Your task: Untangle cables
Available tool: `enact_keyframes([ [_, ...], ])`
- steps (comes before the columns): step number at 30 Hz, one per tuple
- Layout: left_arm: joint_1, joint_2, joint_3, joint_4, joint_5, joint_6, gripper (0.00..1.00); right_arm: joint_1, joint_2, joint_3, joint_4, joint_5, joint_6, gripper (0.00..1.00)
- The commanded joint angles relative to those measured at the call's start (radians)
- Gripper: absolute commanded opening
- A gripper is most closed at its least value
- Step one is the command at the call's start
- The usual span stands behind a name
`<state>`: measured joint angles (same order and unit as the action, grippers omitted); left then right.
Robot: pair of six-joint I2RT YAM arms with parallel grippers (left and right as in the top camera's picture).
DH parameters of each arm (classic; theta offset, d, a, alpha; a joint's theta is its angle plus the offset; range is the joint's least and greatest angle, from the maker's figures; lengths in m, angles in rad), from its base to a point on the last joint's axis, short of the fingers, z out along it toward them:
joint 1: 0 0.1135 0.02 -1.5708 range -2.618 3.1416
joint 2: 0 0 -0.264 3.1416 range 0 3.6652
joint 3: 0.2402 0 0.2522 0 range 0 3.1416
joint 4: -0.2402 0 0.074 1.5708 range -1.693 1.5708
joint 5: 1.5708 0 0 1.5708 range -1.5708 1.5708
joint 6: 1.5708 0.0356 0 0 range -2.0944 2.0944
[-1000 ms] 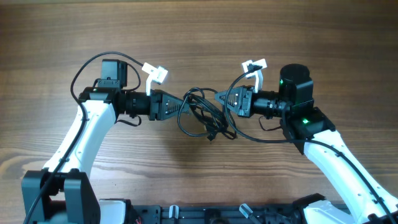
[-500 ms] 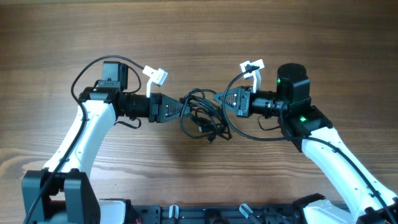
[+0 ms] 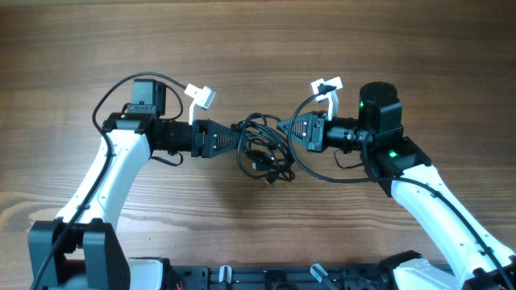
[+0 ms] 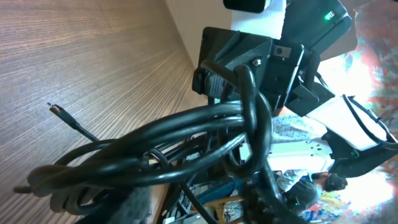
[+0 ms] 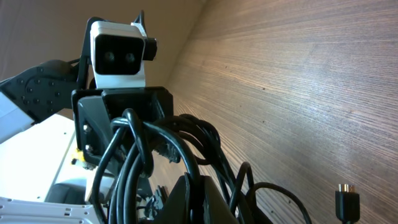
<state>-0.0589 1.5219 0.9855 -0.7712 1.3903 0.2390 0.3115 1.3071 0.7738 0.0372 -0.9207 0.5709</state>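
The cables (image 3: 263, 150) are one knotted black bundle hanging between my two grippers above the wooden table. My left gripper (image 3: 239, 138) is partly open at the bundle's left side. My right gripper (image 3: 283, 129) is shut on its upper right side. In the left wrist view the cords (image 4: 155, 149) fill the frame, with a small plug end (image 4: 59, 111) sticking out at the left. In the right wrist view my right gripper's fingers (image 5: 196, 198) pinch one cord (image 5: 186, 143), and a loose plug (image 5: 347, 199) hangs at the lower right.
The wooden table (image 3: 258, 48) lies all around. The two grippers face each other a short way apart at the table's middle. The frame's black front edge (image 3: 266, 278) runs along the bottom.
The two grippers have stayed about as far apart. The bundle between them has slackened and bunched into a tighter clump, and its lower loops have shifted left.
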Motion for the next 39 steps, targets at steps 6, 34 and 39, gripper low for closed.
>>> enact_keyframes([
  [6,-0.017,-0.043,-0.004,0.136,0.006,-0.118,0.55,0.006,0.008,0.017,0.006,-0.027,-0.021,0.04],
  [34,-0.114,-0.171,-0.004,0.470,-0.300,-0.549,0.41,0.036,0.011,0.017,-0.005,0.075,-0.052,0.04],
  [39,-0.186,-0.171,-0.004,0.492,-0.445,-0.589,0.38,0.036,0.012,0.017,-0.005,0.075,-0.052,0.04],
])
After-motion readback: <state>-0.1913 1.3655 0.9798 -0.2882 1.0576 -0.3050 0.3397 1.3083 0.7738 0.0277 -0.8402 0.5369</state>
